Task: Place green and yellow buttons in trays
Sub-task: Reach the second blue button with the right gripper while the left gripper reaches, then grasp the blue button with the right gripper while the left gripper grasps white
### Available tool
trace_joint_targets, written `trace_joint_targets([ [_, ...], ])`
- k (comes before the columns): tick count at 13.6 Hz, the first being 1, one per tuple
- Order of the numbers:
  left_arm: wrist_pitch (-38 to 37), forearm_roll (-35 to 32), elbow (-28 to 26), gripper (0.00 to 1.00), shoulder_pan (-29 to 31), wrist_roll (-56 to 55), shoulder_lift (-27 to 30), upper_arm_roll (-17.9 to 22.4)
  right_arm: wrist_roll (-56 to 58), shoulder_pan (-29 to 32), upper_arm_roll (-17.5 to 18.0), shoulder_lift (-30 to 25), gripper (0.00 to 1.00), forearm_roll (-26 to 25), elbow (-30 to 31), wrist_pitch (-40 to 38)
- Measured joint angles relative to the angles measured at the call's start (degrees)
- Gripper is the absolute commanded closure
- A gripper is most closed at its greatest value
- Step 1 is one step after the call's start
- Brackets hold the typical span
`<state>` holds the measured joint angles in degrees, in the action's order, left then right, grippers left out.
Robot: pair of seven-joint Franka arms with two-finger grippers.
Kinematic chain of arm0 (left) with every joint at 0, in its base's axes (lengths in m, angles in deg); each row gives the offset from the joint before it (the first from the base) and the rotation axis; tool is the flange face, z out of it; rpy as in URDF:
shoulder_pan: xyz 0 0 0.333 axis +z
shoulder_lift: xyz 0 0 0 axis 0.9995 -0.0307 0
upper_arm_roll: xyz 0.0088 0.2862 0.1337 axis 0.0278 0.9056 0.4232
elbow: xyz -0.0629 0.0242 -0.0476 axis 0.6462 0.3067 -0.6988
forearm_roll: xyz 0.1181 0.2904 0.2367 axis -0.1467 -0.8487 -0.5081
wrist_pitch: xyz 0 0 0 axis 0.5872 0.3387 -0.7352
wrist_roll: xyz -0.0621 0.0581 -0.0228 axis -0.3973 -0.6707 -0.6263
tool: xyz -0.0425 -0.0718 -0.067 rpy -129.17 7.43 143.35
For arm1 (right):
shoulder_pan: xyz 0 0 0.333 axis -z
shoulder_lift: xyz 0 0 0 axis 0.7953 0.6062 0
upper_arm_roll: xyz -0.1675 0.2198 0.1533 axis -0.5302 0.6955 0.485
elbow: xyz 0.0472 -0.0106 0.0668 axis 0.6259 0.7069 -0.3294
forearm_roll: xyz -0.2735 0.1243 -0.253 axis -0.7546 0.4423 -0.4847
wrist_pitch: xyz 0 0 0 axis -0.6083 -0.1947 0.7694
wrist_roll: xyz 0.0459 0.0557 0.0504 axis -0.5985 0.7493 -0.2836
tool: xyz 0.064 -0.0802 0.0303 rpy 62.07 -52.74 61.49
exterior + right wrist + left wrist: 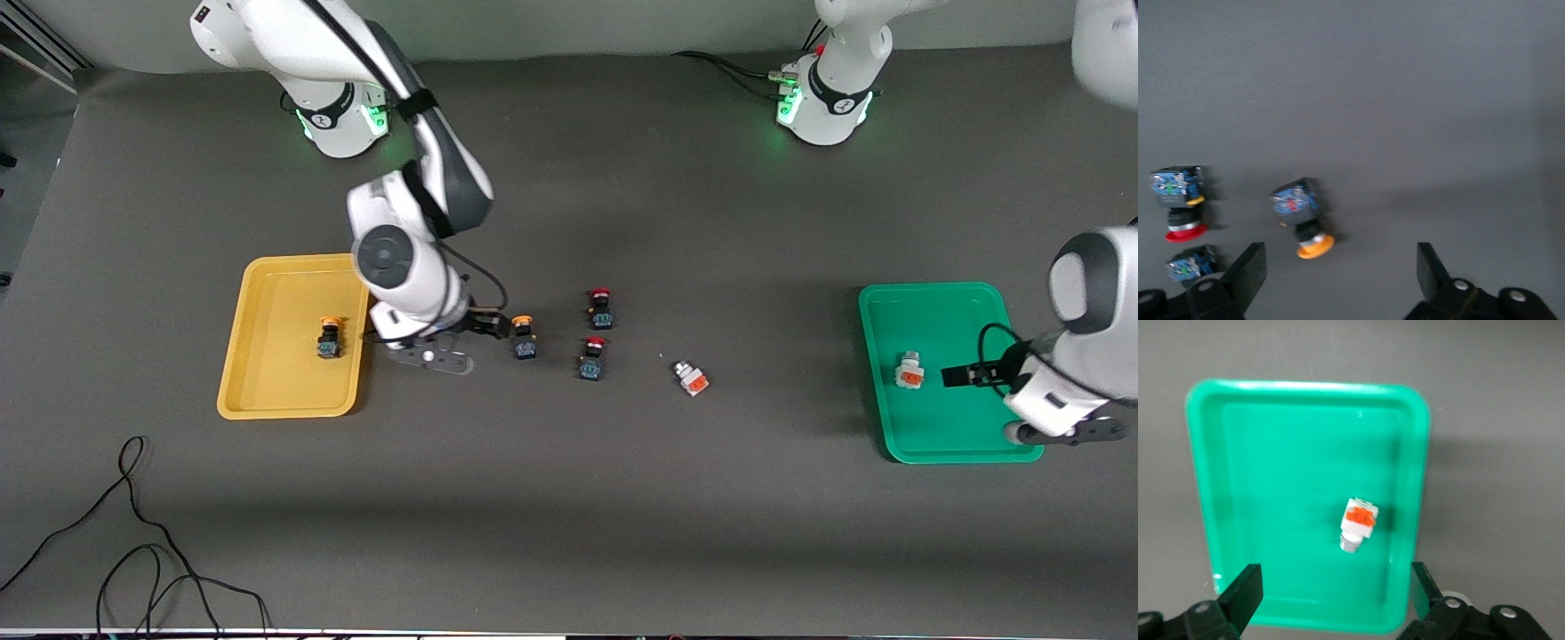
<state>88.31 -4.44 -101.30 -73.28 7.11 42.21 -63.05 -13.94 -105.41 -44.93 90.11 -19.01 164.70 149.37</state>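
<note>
Front view shows the right gripper (pixel 487 327) well above the table beside the yellow tray (pixel 267 396), jaws spread wide and empty, closing in on the yellow-capped switch (pixel 524 338) that lies on its side just past its fingertips. In the right wrist view that same switch (pixel 1302 217) sits nearer one finger than the other, so the step in hand, as I judge it, is best done by shifting the gripper until the black body is centred between the fingers, then descending and pinching the body rather than the round cap, which could roll out. Two red-capped switches (pixel 597 333) lie close by toward the left arm's end and should be left untouched; one red-capped switch (pixel 1179 203) shows near a finger in the wrist view, so the approach needs care not to nudge it. Another yellow-capped switch (pixel 329 338) already rests in the yellow tray. The left gripper (pixel 965 374) hangs over the green tray (pixel 942 449), jaws wide with nothing between them, above the white switch with an orange face (pixel 909 370) lying in that tray (pixel 1305 613). A second white switch (pixel 691 378) waits on the bare table between the red-capped pair and the green tray.
</note>
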Motion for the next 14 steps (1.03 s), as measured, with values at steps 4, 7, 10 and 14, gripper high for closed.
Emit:
trace_joint_targets([
  [4, 0.79, 3.70, -0.48, 0.02, -1.56, -4.76, 2.27, -6.08, -0.24, -2.30, 0.09, 7.49, 0.00, 1.65, -0.69, 6.74],
  [7, 3.54, 4.95, -0.99, 0.02, -7.21, -18.32, -0.68, -6.70, -0.24, -3.71, 0.26, 9.91, 0.00, 1.82, -1.24, 8.66],
  [10, 7.99, 5.30, -1.12, 0.03, -14.30, -35.65, -3.73, -6.94, -0.24, -4.58, 0.55, 10.35, 0.00, 1.83, -1.58, 8.78],
  [14, 13.78, 5.22, -1.68, 0.04, -22.50, -59.14, -6.93, -6.99, -0.24, -5.51, 0.67, 12.76, 0.61, 1.83, -1.60, 12.14],
])
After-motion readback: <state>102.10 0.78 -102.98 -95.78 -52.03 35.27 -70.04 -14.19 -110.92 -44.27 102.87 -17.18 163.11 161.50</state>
